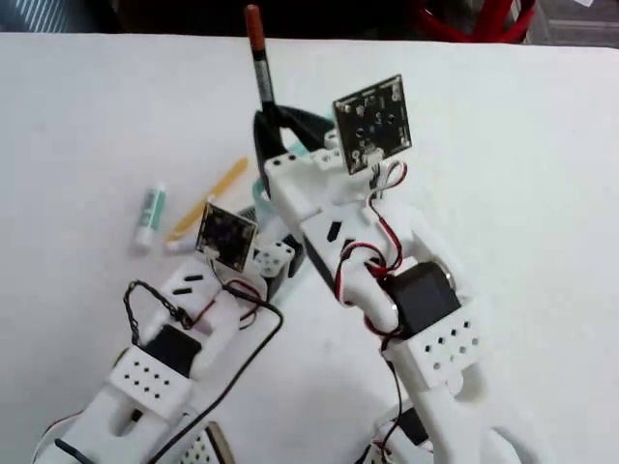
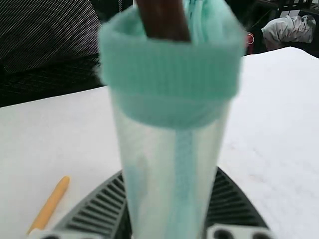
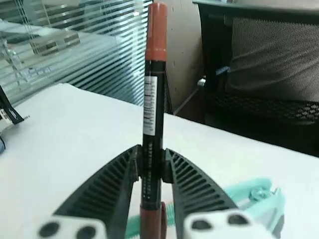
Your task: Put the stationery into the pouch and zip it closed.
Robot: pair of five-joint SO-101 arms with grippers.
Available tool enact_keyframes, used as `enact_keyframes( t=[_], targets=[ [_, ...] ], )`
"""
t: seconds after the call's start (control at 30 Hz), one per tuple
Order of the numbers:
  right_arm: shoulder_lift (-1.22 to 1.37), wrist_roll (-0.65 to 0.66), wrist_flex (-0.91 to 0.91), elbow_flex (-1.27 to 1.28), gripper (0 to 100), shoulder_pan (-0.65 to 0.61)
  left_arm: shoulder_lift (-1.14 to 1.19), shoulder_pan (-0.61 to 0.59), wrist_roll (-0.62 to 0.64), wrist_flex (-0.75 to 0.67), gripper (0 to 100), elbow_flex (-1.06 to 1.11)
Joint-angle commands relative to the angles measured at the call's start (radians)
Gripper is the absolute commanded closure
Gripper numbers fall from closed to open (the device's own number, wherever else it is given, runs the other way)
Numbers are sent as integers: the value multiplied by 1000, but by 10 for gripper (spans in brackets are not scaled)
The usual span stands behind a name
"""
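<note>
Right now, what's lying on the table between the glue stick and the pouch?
A yellow pen lies at a slant between the glue stick and the pouch, as the high view shows.

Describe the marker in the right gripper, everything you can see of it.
The marker is a slim black barrel with a printed label, a reddish-brown cap on top and a matching brown lower end. It stands upright, clamped at its lower barrel between the right gripper's black ribbed jaws. Its lower end sits in the mouth of the mint-green pouch.
</note>
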Motion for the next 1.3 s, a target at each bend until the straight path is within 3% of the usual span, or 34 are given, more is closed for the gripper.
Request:
enact_keyframes(
  t=[0.0,0.27,0.43,0.53,0.7,1.0,1.27],
  targets=[
    [-114,-3,-24,71,978,8,-12,-7,-2,-17,835,-9],
    [-260,8,-2,161,974,31,-12,-7,-2,-17,835,-9],
    [-242,199,82,153,963,-31,-12,-7,-2,-17,835,-9],
    [-234,253,119,150,890,-73,-12,-5,-2,-17,835,-9],
    [-234,255,193,55,786,-82,-12,-7,-2,-17,835,-9],
    [-216,183,177,-48,796,116,-12,-4,-2,-17,835,-9],
    [31,94,108,-78,794,213,-12,-2,-2,-17,835,-8]
  ],
)
